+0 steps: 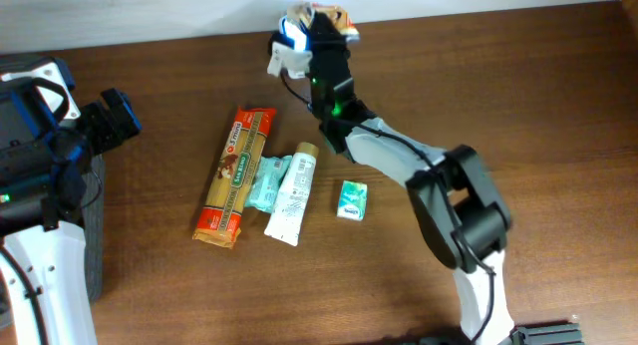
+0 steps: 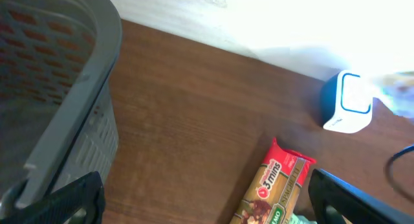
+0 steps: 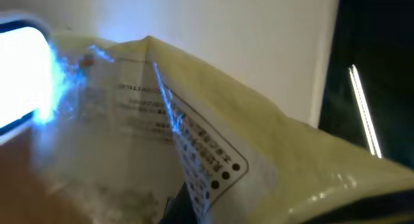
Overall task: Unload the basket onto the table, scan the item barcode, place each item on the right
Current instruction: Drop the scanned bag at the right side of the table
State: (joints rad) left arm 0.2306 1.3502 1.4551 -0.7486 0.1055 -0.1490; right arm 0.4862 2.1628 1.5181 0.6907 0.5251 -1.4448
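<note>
Grey basket (image 2: pixel 58 88) at 9 o'clock is cut off by the frame. Left gripper (image 2: pixel 200 206) is spread wide with nothing in it. Right gripper (image 1: pixel 321 31) at 12 o'clock is pinching a crinkly packet (image 3: pixel 213 120) just beside the scanner (image 1: pixel 287 48). Blue glare blurs the packet's print.

Lower right to upper centre of the overhead view: right arm (image 1: pixel 454 200), built of rounded black joint housings and pale grey links, with a small green light (image 1: pixel 334 108) glowing on its black upper section. At the left edge: left arm (image 1: pixel 45 275), white link below, black blocky housings above, thin black cable (image 1: pixel 22 290) alongside. In the left wrist view: left gripper (image 2: pixel 206 177) with matte black fingers (image 2: pixel 61 201).
</note>
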